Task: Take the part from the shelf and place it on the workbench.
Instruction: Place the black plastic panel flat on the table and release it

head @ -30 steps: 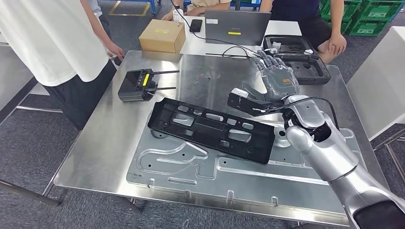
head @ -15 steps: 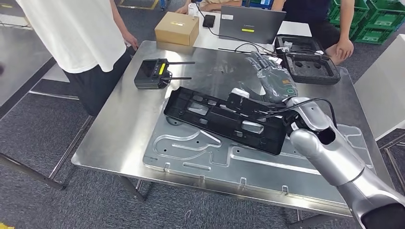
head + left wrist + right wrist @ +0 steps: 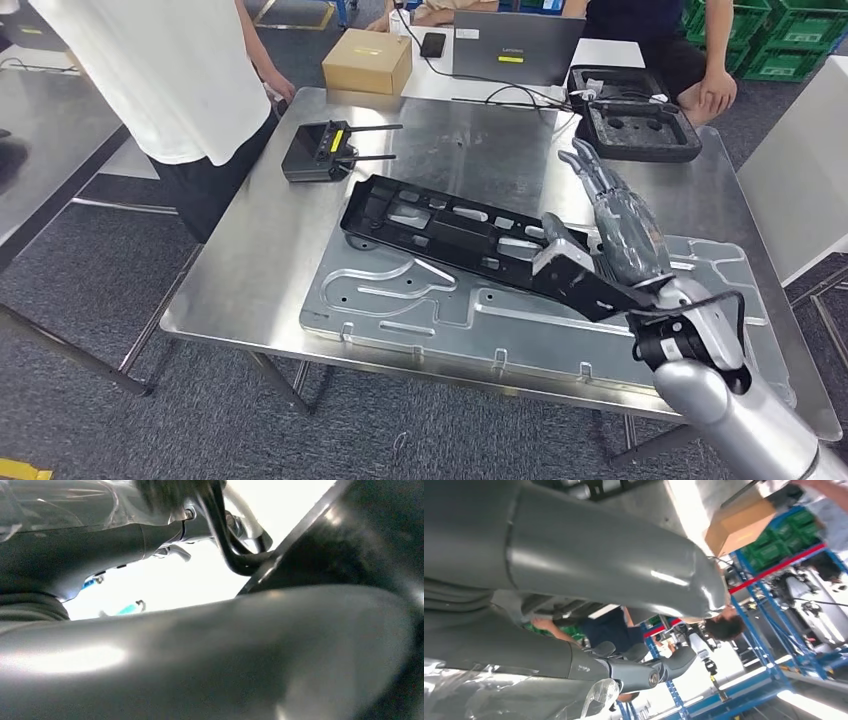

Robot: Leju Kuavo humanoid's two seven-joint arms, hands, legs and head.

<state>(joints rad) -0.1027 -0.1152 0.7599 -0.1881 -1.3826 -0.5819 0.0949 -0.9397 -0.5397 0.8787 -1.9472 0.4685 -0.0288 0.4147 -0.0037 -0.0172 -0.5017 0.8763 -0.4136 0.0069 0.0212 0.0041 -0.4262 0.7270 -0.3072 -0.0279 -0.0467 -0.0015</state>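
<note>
The long black plastic part (image 3: 470, 240) lies slantwise across the steel desk (image 3: 260, 250), its far end pointing toward ten o'clock near the remote controller (image 3: 318, 152), its near end down at four o'clock by the right hand (image 3: 615, 245). That hand has its thumb over the near end and its fingers (image 3: 590, 175) stretched out long toward twelve o'clock, so call it an open hand and not a grip on the part. The part sits over the stamped metal sheet (image 3: 420, 310) that covers the near half of the desk, and both ends seem to rest down. The left hand's state I cannot tell; its wrist camera gives grey blur and glare. As a judgement, the set-down is done, and the step in hand is drawing the open right hand back. Doing it well means keeping the open hand clear of the part while drawing the arm back toward five o'clock, so nothing drags the part sideways. A person in a white shirt (image 3: 170, 70) stands at ten o'clock, close to the desk edge, so the far end should not swing that way.
</note>
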